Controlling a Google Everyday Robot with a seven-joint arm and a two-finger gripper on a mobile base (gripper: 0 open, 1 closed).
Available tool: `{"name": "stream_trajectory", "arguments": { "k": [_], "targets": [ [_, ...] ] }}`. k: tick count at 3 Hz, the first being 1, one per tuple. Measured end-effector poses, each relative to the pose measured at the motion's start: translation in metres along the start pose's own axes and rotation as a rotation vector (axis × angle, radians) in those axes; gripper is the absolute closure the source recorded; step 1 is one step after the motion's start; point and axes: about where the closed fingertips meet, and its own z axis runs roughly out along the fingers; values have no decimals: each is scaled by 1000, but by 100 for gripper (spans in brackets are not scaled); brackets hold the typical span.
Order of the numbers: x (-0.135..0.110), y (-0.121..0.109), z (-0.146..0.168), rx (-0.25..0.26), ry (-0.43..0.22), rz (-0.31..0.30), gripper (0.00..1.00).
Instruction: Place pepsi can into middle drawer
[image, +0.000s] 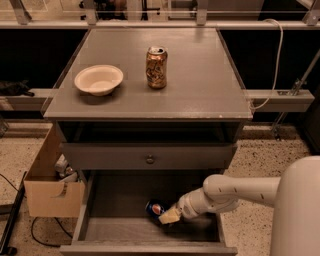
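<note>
The pepsi can (154, 208), blue with its round logo showing, is tilted low inside the open middle drawer (125, 231), just above the pale floor near its middle. My gripper (169, 215) reaches in from the right on a white arm and is shut on the can's right end. The can's right end is hidden by the gripper.
A closed drawer front with a round knob (149, 159) is directly above the open drawer. On the cabinet top stand a gold-brown can (156, 67) and a white bowl (98, 79). A cardboard box (52, 187) sits on the floor at the left.
</note>
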Motion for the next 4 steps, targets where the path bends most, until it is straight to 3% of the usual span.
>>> {"name": "stream_trajectory", "arguments": {
  "k": [1,2,4],
  "targets": [
    [0,0,0,0,0,0,81],
    [0,0,0,0,0,0,50],
    [0,0,0,0,0,0,4]
  ]
}}
